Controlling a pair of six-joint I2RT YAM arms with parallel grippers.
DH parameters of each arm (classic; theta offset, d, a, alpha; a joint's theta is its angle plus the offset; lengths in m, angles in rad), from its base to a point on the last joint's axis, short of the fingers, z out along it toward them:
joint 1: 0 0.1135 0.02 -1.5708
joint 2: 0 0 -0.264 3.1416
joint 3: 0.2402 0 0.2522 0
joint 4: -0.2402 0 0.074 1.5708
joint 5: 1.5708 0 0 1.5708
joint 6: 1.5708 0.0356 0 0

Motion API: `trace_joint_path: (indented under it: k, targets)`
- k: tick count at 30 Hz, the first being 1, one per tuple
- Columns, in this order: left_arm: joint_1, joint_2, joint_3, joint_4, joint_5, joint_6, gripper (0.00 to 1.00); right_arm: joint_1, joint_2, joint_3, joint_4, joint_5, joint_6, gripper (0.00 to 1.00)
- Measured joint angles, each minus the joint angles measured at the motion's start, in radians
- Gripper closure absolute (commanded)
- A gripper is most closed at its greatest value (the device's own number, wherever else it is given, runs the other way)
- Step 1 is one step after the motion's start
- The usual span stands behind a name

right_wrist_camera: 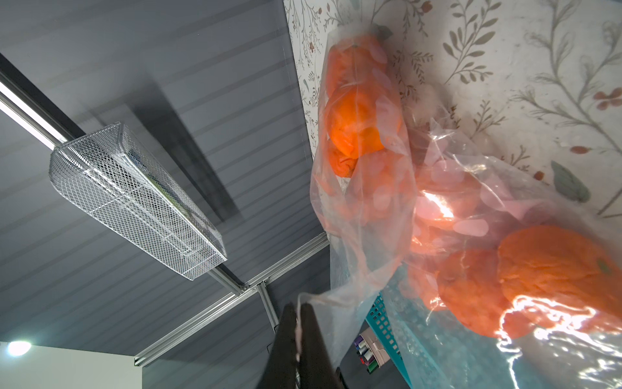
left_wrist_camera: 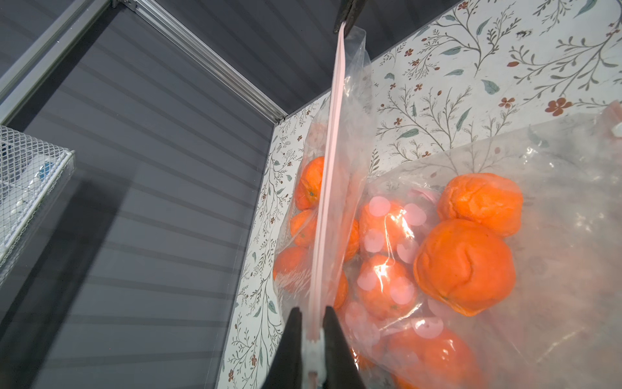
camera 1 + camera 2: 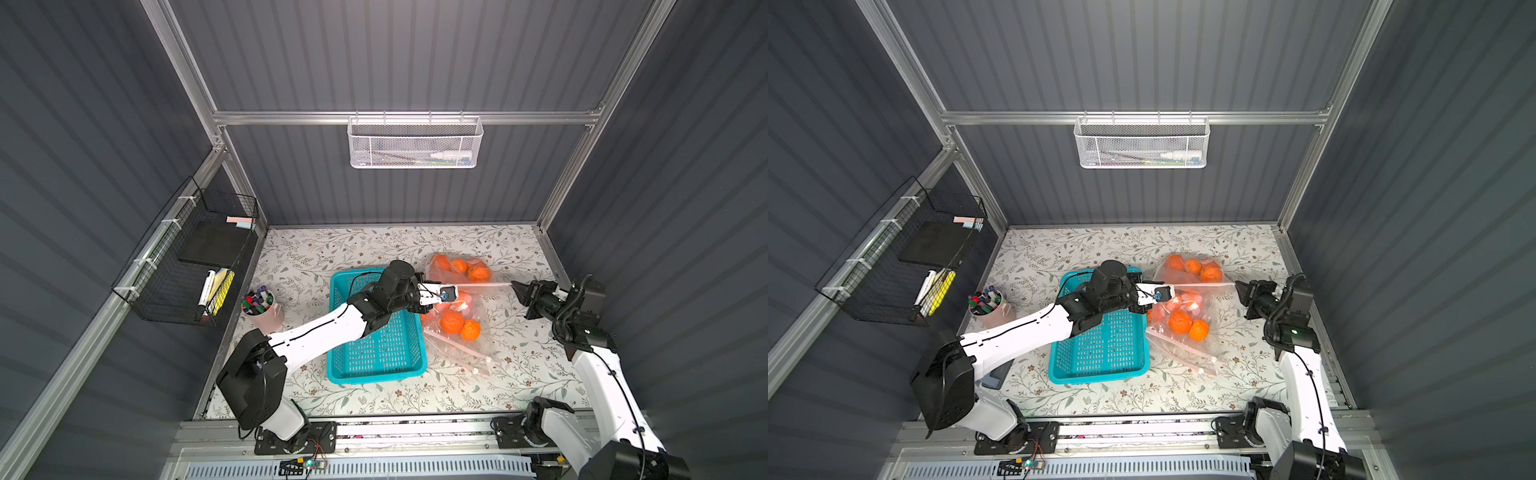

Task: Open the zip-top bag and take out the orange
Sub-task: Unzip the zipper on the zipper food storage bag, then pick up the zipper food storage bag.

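Claws are pinching opposite ends of one bag's closure. The left claw [image 2: 312, 316] is closing narrowly on the white slider [image 2: 313, 352] of the pink zip strip [image 2: 331, 151], and the right claw [image 1: 299, 308] is clamping tight on the strip's far end. The zip-top bag [image 2: 358, 111] is hanging stretched between them above the worktop [image 3: 374, 249], with oranges [image 2: 308, 183] sitting in its lower part. A second bag [image 3: 457, 347], also holding fruit, is lying just beside the teal basket [image 3: 376, 375].

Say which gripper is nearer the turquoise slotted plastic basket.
Left. The left gripper hangs past the basket's rim; the right gripper holds the clear zip-top bag's far end.
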Motion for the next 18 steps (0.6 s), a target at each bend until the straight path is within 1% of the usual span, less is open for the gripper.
trace_joint_path:
  k: [1, 2, 4, 5, 7, 10, 14, 18]
  targets:
    - [0.001, 0.0, 0.0, 0.0, 0.0, -0.002, 0.68, -0.001, 0.0, 0.0, 0.0, -0.002, 0.0, 1.0]
    - [0.003, 0.0, 0.0, -0.003, -0.002, -0.006, 0.5, -0.003, 0.0, 0.0, 0.001, 0.005, -0.004, 1.0]
    - [0.015, 0.001, 0.008, -0.024, 0.0, -0.014, 0.28, -0.019, 0.004, 0.002, 0.0, 0.018, -0.016, 1.0]
    - [0.021, 0.003, 0.017, -0.036, 0.005, -0.019, 0.22, -0.027, 0.01, 0.006, -0.002, 0.02, -0.026, 1.0]
    - [0.029, 0.01, 0.051, -0.064, 0.026, -0.031, 0.16, -0.031, 0.025, 0.028, -0.017, 0.016, -0.053, 0.99]
    - [0.036, 0.032, 0.152, -0.098, 0.072, -0.039, 0.16, -0.031, 0.042, 0.069, -0.054, -0.005, -0.112, 0.99]
    - [0.035, 0.069, 0.301, -0.098, 0.138, -0.066, 0.18, -0.031, 0.045, 0.073, -0.068, -0.042, -0.16, 0.99]
    - [0.025, 0.137, 0.395, -0.087, 0.185, -0.089, 0.21, -0.031, 0.044, 0.051, -0.078, -0.062, -0.174, 0.99]
